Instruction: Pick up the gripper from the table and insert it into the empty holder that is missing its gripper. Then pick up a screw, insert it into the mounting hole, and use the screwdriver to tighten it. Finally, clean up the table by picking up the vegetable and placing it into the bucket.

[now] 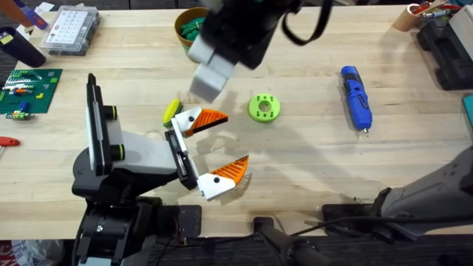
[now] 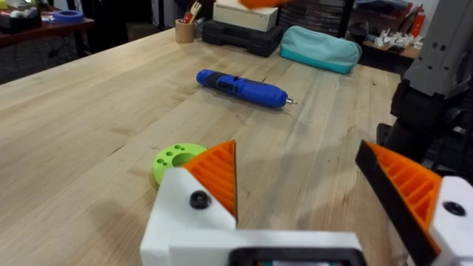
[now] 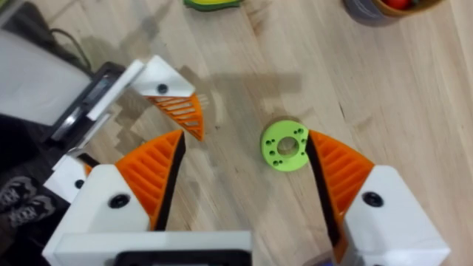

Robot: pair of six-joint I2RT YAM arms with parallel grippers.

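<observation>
Your left pincer (image 1: 213, 148) gapes wide and empty above the wooden surface (image 1: 310, 162); the small yellow-green toy vegetable (image 1: 171, 111) lies at its 11 o'clock. Right pincer (image 3: 244, 177) wide too.

My right arm (image 1: 236, 37) is looming large and blurred under the overhead camera, hiding part of the bucket (image 1: 186, 28); my left finger (image 1: 201, 118) is beside the vegetable (image 1: 172, 111); the frame edge is slicing the vegetable off in my right wrist view.

bare wood btwn green disc (image 1: 264, 108) & screwdriver (image 1: 356, 98); clear passage.
</observation>
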